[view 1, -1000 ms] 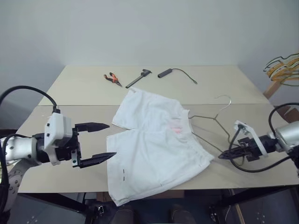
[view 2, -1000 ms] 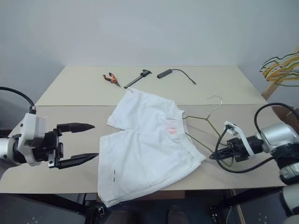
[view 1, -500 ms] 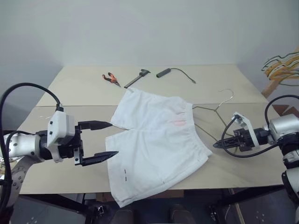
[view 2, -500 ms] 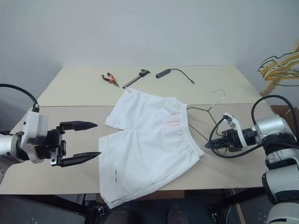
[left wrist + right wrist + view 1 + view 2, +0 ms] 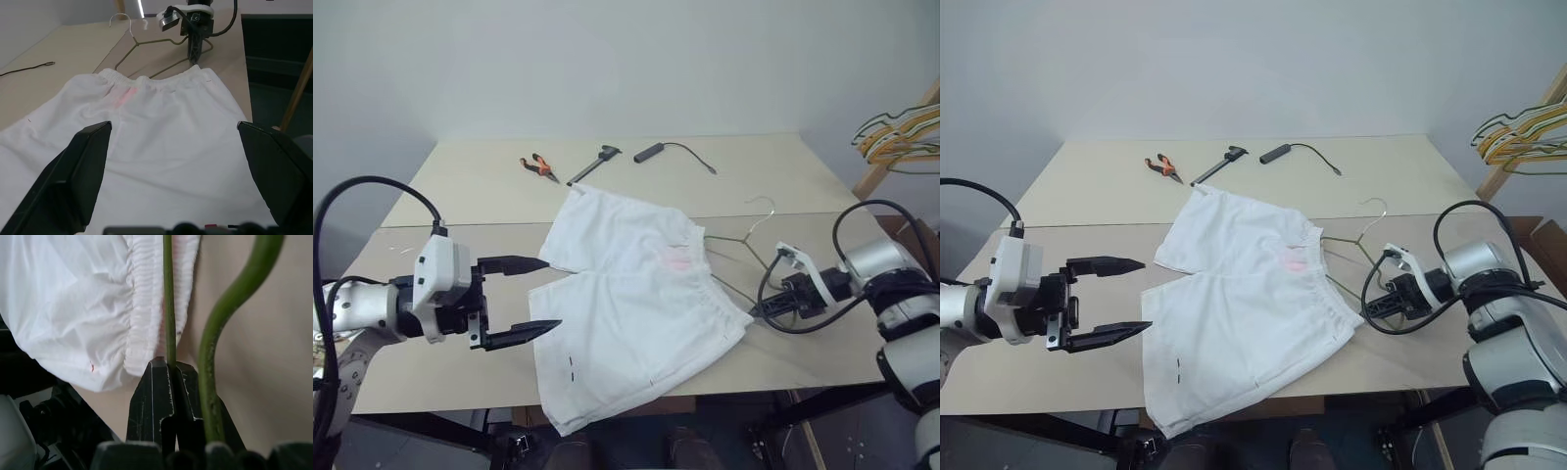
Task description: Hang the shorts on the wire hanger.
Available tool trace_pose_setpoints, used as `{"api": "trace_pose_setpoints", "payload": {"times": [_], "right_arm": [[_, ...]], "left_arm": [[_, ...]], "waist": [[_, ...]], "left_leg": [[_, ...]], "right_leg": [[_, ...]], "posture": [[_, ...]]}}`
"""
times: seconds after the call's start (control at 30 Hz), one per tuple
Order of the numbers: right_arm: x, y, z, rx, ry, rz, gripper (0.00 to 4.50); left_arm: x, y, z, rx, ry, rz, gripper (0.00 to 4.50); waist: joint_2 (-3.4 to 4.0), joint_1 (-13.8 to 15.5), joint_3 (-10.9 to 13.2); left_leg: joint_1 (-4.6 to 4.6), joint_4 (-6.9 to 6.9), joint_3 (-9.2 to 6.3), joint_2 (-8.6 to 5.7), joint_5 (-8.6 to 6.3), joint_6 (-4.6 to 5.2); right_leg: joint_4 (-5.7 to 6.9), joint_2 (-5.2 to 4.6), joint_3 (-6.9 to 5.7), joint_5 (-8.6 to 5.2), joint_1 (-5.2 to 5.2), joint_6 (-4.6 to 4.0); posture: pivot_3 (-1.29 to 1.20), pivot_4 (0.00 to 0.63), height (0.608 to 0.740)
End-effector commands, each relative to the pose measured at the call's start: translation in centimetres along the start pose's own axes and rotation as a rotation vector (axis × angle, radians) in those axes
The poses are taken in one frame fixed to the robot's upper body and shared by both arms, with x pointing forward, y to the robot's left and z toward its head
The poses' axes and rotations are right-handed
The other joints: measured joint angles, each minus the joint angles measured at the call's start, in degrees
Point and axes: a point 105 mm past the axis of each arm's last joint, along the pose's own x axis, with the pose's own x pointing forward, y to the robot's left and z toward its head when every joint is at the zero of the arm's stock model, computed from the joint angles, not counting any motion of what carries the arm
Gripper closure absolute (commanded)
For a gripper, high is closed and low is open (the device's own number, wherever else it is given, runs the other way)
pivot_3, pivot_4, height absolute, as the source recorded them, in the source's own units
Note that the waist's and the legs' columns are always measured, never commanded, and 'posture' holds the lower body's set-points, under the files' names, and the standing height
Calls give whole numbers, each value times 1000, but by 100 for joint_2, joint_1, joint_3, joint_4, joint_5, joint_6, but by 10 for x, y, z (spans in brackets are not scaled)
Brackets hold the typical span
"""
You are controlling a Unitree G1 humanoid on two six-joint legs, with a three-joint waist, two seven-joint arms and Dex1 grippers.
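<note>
Right tool (image 5: 1378, 305) is clamped on the wire hanger (image 5: 1349, 239); slide it level into the shorts (image 5: 1234, 299) waistband. Left tool (image 5: 1107, 299) stands apart.

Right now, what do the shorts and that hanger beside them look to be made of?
The shorts look like soft white woven cloth, probably cotton: matte, wrinkled, with a gathered elastic waistband. The hanger looks like thin metal wire with a dull grey-green coating, possibly paint or plastic: it keeps a bent triangular shape and curved hook while the right pincer clamps one strand.
</note>
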Motion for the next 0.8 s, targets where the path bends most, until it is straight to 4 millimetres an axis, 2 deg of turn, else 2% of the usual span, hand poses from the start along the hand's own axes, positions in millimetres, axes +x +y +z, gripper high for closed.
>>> {"api": "trace_pose_setpoints", "payload": {"times": [0.03, 0.37, 0.5, 0.63, 0.73, 0.8], "right_arm": [[-10, 9, 11, -28, -51, 61, 4500], [-10, 11, 30, -60, -134, 67, 4500], [-24, 6, 42, -111, -222, -12, 4500], [-44, 14, 63, -258, -334, -78, 4500], [-53, 25, 78, -497, -371, -200, 4500], [-56, 42, 86, -690, -375, -292, 4500]], "left_arm": [[0, -3, 8, 45, -7, -12, 21], [0, -4, 7, 48, -3, -11, 21], [-1, -3, 8, 52, -3, -14, 21], [1, 0, 7, 54, -5, -19, 21], [3, 4, 7, 64, -11, -34, 21], [5, 12, 8, 84, -13, -44, 21]], "waist": [[0, 21, 0], [3, 56, -2], [4, 64, -4], [6, 60, -5], [10, 55, -10], [13, 50, -18]], "left_leg": [[-1, 0, 0, 0, 0, 0], [-4, 0, 1, 0, 4, -6], [-23, 0, 1, -1, 5, -8], [-45, 0, 1, -2, 7, -13], [-47, 0, 0, -1, 8, -13], [-48, 0, -3, -1, 8, -13]], "right_leg": [[-1, -1, 0, 0, -1, 0], [9, 1, -1, 1, -9, -2], [12, -1, 0, 1, -31, -2], [12, -2, 0, 2, -50, -2], [15, -1, -1, 2, -54, -2], [13, 0, -3, 2, -51, -2]], "posture": [[123, 9, 740], [127, 3, 740], [112, 0, 740], [79, 0, 740], [46, 0, 740], [17, 0, 740]]}}
